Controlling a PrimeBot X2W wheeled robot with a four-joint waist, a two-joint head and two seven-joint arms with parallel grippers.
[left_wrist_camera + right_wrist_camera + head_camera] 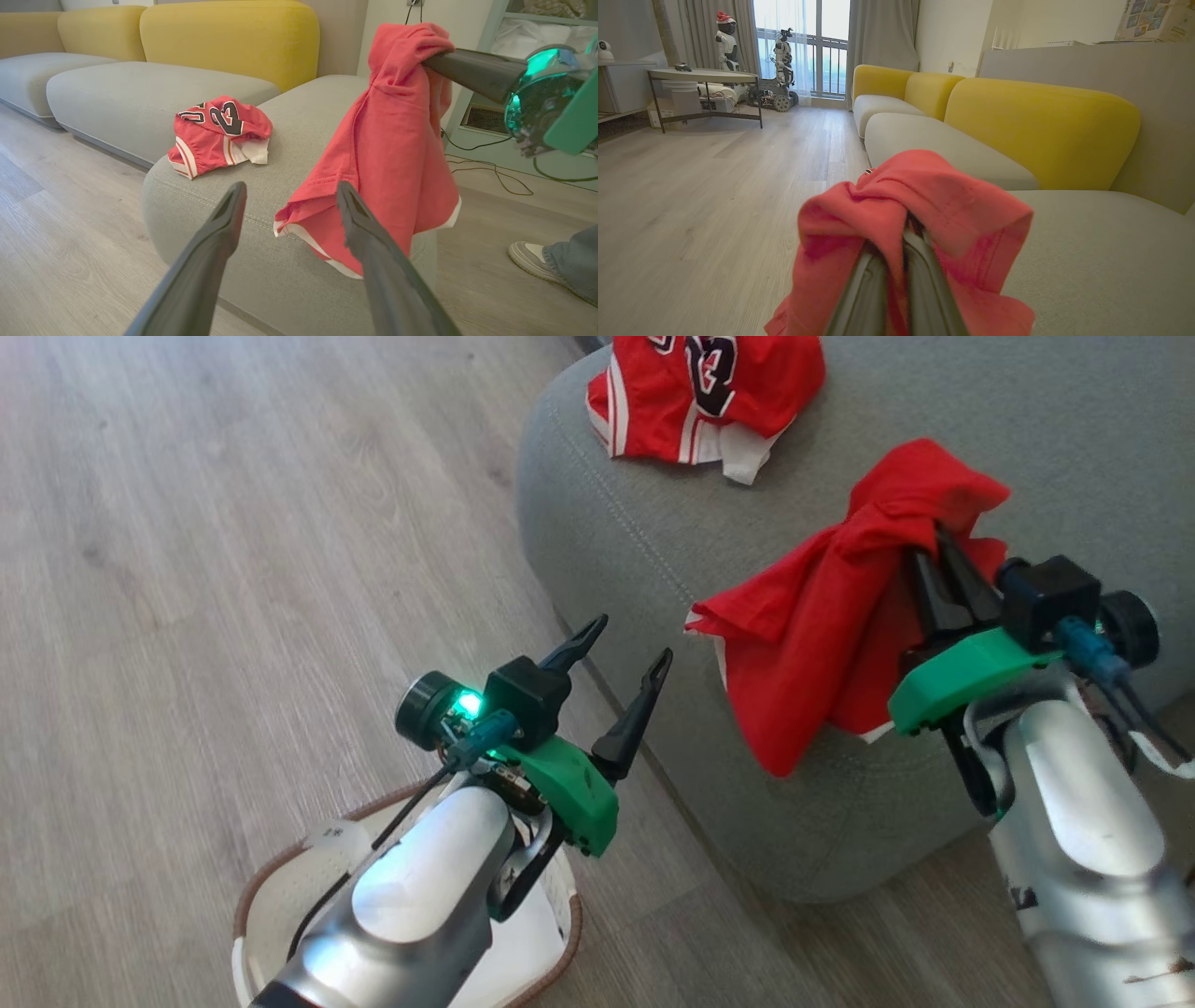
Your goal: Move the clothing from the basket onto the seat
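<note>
Looking down from the head view: right of centre, the right hand (938, 555) is clamped shut on the plain red garment (812, 616). The cloth is bunched over its fingertips and hangs down across the rounded edge of the grey-green seat (635, 523). At the top edge, the numbered garment (700, 392) lies crumpled on that seat, well apart from the held one. Lower left, the left hand (631, 638) is spread wide with nothing in it. Its forearm covers part of the cream basket (247, 905) on the floor at the bottom left.

Over to the left wrist view: the left hand (289, 186) rises from the bottom edge, fingers parted and bare. Between and beyond them sits the seat (303, 121), with the numbered garment (215, 135) left of centre. The plain red garment (397, 140) dangles from the right hand (437, 63) at upper right. A person's shoe (528, 259) shows at lower right.

Right wrist view now: the right hand (901, 261) is closed tight at bottom centre with the plain red garment (924, 200) heaped over it. The seat (1087, 261) stretches away at lower right.
</note>
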